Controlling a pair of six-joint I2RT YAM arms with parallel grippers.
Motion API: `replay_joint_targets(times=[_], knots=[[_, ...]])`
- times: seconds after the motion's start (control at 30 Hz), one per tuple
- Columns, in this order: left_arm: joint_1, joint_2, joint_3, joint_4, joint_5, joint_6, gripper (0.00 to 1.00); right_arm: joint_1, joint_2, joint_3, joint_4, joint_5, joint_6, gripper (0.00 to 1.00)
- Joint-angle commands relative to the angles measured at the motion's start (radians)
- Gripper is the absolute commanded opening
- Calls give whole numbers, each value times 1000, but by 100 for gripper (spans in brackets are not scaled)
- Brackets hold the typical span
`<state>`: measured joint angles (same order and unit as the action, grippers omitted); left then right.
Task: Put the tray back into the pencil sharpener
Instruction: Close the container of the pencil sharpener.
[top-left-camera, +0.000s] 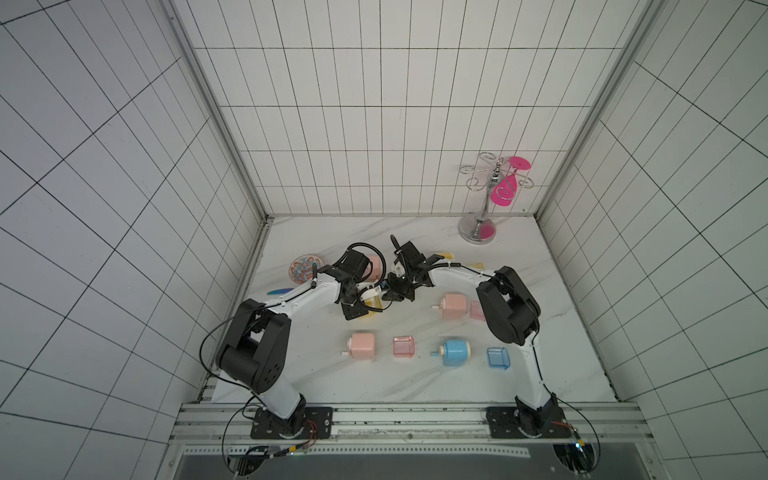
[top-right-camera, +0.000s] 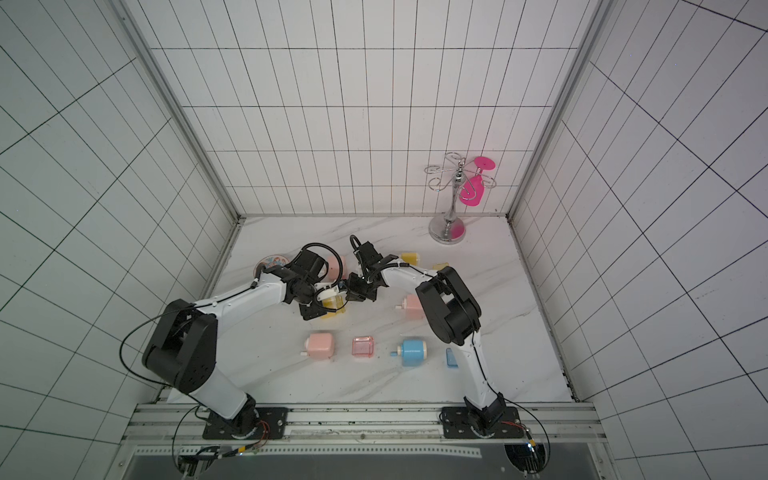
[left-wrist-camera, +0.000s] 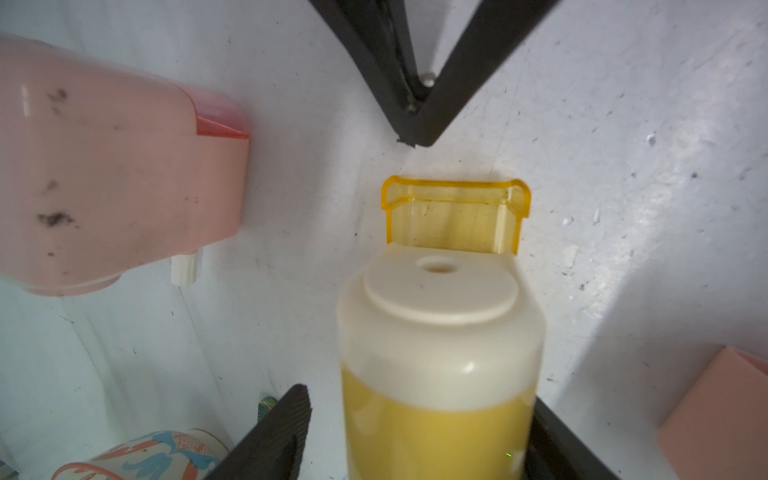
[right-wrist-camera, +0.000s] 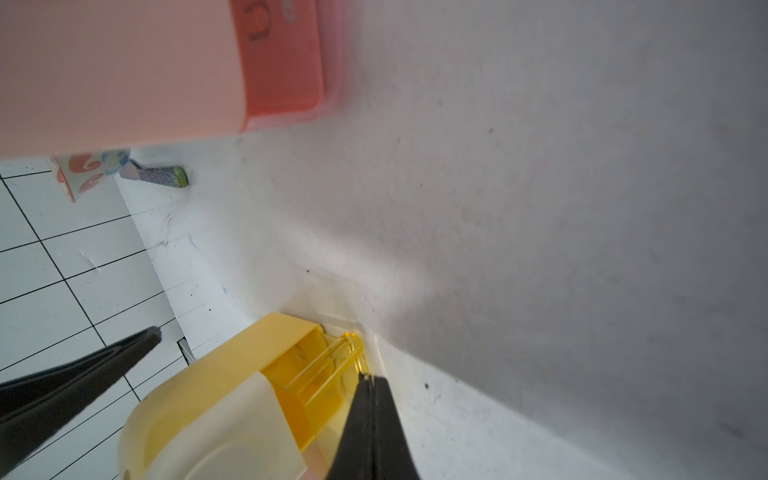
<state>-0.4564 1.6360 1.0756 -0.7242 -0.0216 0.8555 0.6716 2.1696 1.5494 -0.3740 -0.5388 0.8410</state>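
Careful: the yellow tray sits only partway into the yellow sharpener on the table. Your left gripper straddles the body loosely, with a gap beside one of its fingers, so a push could slide the sharpener away. The right gripper, pinched shut and empty, noses the tray's outer end.

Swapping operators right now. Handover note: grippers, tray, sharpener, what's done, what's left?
Left gripper: open, straddling the yellow sharpener, with a gap showing on one side.
Right gripper: shut, tips at the outer end of the yellow tray; contact unclear.
Done: yellow tray is partly in the sharpener's slot, its end sticking out.
Left: push it flush, probably with the left gripper steadying the body.
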Motion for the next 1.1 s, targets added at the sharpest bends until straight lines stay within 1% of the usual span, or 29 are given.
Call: replay_joint_targets(times=[0.0, 0.17, 0.33, 0.73, 1.07], knots=[[-1, 17, 32, 28, 0, 34, 76, -13, -4, -52, 43, -42, 30, 1], [-1, 21, 36, 28, 6, 39, 75, -39, -17, -129, 175, -122, 114, 0], [-2, 24, 36, 28, 12, 41, 75, -54, -45, -192, 277, -161, 168, 0], [-2, 42, 64, 8, 29, 54, 75, -66, -29, -224, 435, -226, 272, 0], [-3, 45, 68, 6, 37, 58, 75, -64, -7, -277, 616, -284, 384, 0]])
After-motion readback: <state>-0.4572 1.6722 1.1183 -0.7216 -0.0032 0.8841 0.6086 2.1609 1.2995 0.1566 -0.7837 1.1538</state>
